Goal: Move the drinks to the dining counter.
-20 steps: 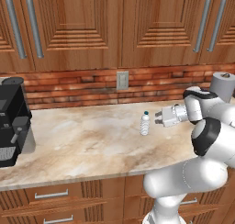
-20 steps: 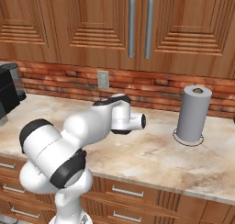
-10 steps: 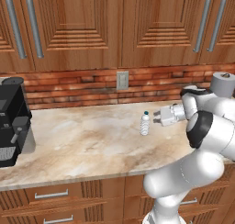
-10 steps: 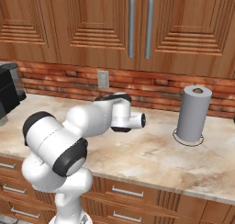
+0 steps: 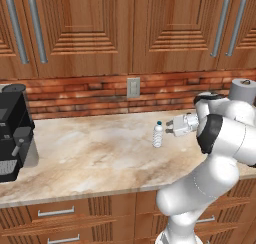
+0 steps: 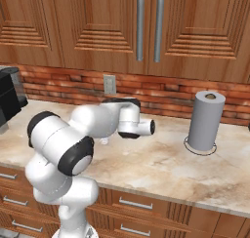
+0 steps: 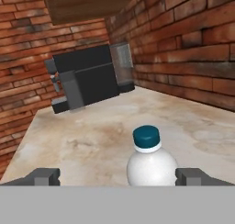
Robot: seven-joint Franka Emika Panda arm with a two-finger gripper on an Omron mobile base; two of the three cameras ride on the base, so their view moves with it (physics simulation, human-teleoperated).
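Center of the left base frame: water bottle (image 5: 158, 134) upright on marbled tabletop (image 5: 90, 158). Tool (image 5: 168, 129) just right of it, jaws wide, holding nothing; in hand view the bottle sits between the fingertips (image 7: 44, 176).

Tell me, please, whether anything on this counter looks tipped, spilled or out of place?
Nothing stands out. The water bottle stands upright with its cap on, the coffee machine and paper-towel roll are upright too, and the counter shows no spill.
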